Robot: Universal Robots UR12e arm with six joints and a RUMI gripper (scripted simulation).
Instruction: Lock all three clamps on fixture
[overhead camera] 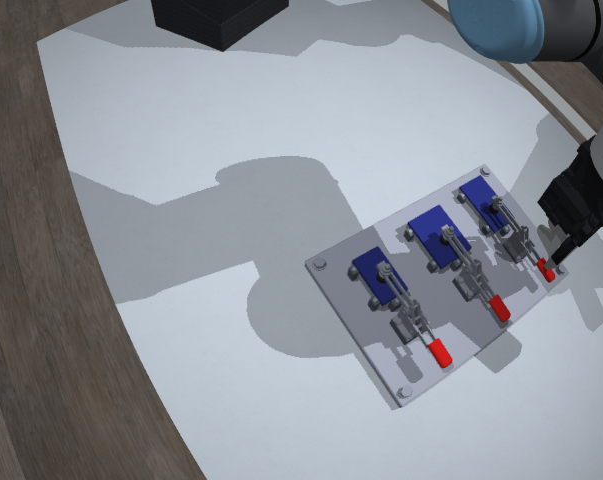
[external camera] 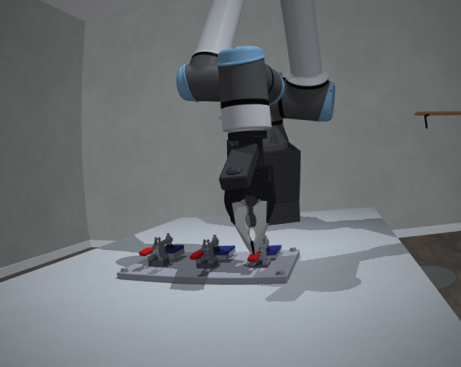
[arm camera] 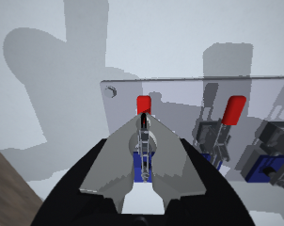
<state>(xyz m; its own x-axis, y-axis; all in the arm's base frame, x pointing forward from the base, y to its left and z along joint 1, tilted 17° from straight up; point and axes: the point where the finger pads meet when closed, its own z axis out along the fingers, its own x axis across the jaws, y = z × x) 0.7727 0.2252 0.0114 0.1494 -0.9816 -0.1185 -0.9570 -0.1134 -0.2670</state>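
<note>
Exterior view: the gripper, its fingertips together, is reaching down to the red handle right of the frame's lower centre, with two other handles sitting farther left.

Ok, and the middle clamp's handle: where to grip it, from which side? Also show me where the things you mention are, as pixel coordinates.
I'd take the red grip (overhead camera: 499, 308) (external camera: 196, 254) (arm camera: 234, 110) from above, one finger on each long side. It is a slim block at the handle's free end, standing out from the clamp body, with space on both sides between it and the neighbouring red grips.
</note>
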